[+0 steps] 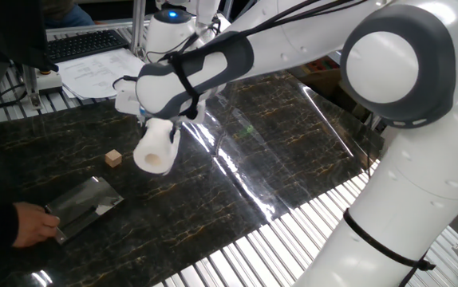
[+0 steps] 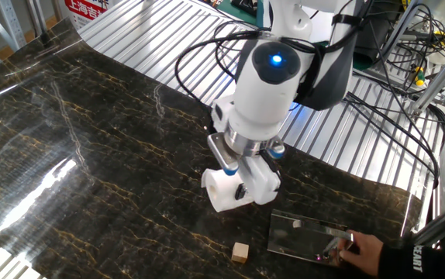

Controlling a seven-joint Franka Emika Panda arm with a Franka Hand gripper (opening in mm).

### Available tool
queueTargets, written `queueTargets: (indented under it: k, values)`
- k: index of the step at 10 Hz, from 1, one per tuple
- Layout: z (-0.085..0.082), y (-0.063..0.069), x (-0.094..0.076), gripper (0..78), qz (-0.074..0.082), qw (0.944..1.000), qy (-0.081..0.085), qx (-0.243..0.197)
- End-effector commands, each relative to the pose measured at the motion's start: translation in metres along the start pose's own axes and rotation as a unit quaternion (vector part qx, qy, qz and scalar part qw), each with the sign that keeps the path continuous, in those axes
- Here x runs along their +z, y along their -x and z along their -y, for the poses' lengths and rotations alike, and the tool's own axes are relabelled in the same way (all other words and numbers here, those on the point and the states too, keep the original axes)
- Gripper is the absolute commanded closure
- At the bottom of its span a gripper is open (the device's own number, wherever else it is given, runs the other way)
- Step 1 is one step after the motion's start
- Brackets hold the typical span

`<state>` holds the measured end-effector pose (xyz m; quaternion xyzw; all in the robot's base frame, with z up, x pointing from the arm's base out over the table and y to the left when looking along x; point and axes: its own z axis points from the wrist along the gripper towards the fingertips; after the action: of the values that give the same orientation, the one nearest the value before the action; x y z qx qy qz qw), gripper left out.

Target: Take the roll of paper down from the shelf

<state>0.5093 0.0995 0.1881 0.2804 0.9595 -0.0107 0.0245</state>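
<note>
The white roll of paper (image 1: 154, 148) hangs in my gripper (image 1: 163, 137), held above the dark marble table, tilted with its hollow core facing down-left. In the other fixed view the roll (image 2: 224, 191) sits between my fingers under the wrist, to the left of the shelf. The shelf (image 1: 81, 205) is a thin shiny silvery sheet lying flat on the table near the front left; it also shows in the other fixed view (image 2: 304, 235). My gripper (image 2: 242, 187) is shut on the roll, away from the shelf.
A person's hand (image 1: 23, 226) holds the shelf's edge; it also shows in the other fixed view (image 2: 362, 252). A small tan wooden cube (image 1: 114, 158) lies between roll and shelf, seen too in the other fixed view (image 2: 240, 252). Printed paper sheets (image 1: 93, 68) and a keyboard (image 1: 85, 42) lie at the back.
</note>
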Motion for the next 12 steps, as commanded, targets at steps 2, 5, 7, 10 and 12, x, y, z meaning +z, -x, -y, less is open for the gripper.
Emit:
queueTargets:
  k: [2,5,7,10,12]
  values:
    - [0.016,0.055,-0.027,76.3,-0.021,0.9641,-0.026,-0.263]
    - [0.018,0.063,-0.029,76.3,-0.025,0.9496,-0.032,-0.311]
    - [0.019,0.064,-0.029,76.3,-0.023,0.9433,-0.043,-0.328]
    - [0.017,0.065,-0.025,76.3,-0.040,0.9293,-0.041,-0.365]
    - [0.015,0.065,-0.022,76.3,-0.040,0.9268,-0.037,-0.371]
